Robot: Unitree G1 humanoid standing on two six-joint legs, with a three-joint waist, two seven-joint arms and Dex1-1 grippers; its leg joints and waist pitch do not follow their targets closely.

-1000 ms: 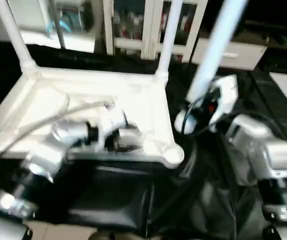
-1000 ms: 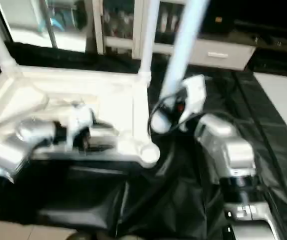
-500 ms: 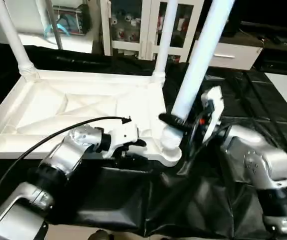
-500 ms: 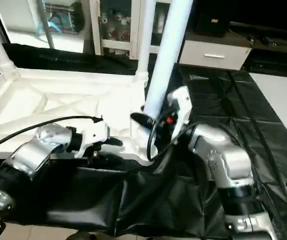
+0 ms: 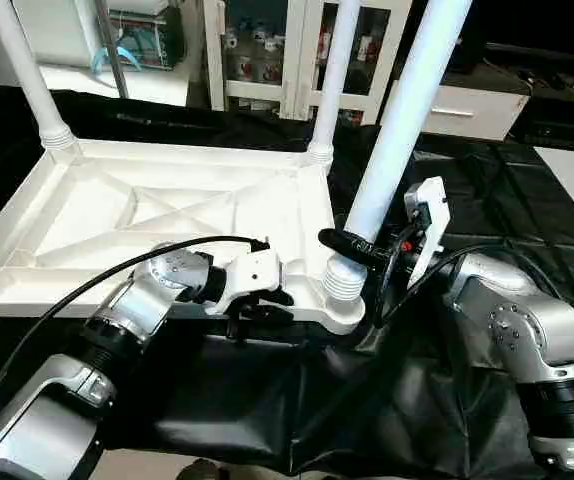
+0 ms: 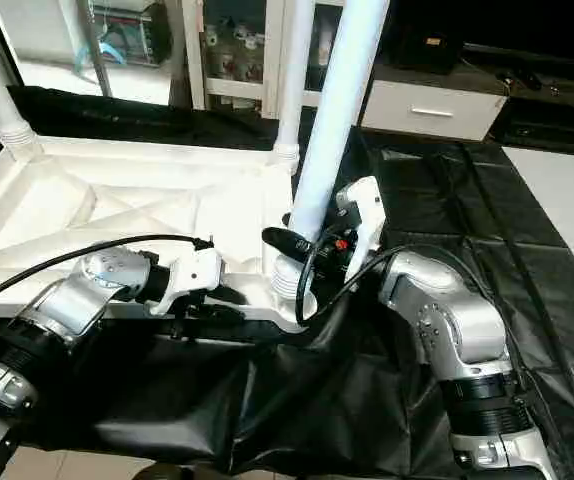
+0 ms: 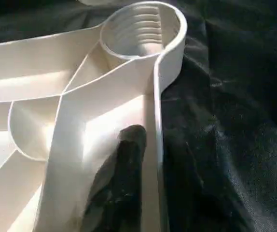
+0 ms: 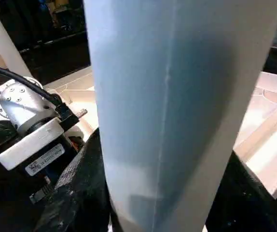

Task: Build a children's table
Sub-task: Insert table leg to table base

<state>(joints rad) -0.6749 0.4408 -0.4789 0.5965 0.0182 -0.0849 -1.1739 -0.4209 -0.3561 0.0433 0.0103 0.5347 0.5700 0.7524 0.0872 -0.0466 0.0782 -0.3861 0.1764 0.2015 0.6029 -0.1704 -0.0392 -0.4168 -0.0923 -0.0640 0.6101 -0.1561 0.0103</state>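
Note:
The children's table lies upside down: its white tabletop (image 5: 167, 215) shows the X-ribbed underside. Two white legs (image 5: 27, 70) (image 5: 332, 70) stand in the far corners. My right gripper (image 5: 362, 238) is shut on a third leg (image 5: 407, 110), held nearly upright, with its ribbed end at the near right corner socket (image 5: 345, 292). My left gripper (image 5: 264, 305) is closed on the tabletop's near rim (image 7: 153, 145), just left of that socket. In the left wrist view one black finger (image 7: 124, 179) lies against the rim's inner side.
The black cloth (image 5: 267, 400) on the work table bunches and hangs over the near edge. A white glass-door cabinet (image 5: 267, 50) and a white drawer unit (image 5: 467, 110) stand behind. A black cable (image 5: 87, 285) arcs over my left forearm.
My right gripper has brought the leg's lower end leftward onto the near right socket. My left gripper's fingers have closed on the near rim. The camera view has barely shifted.

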